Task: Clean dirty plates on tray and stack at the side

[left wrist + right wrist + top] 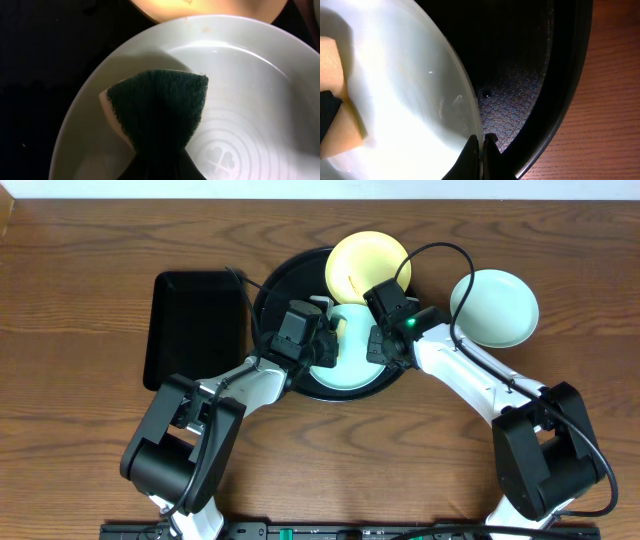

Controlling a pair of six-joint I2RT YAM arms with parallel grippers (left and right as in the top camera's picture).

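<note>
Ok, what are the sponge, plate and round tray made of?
The sponge looks like yellow foam under a dark green fibrous scouring face. The plate is pale and glossy: glazed ceramic or melamine, hard to tell. The tray seems black plastic, shiny, finely pebbled.

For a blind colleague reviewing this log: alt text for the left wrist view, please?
A dark green scouring sponge, pinched at its middle, rests on a pale mint-green plate. A yellow plate peeks in above; the black tray lies left.
</note>
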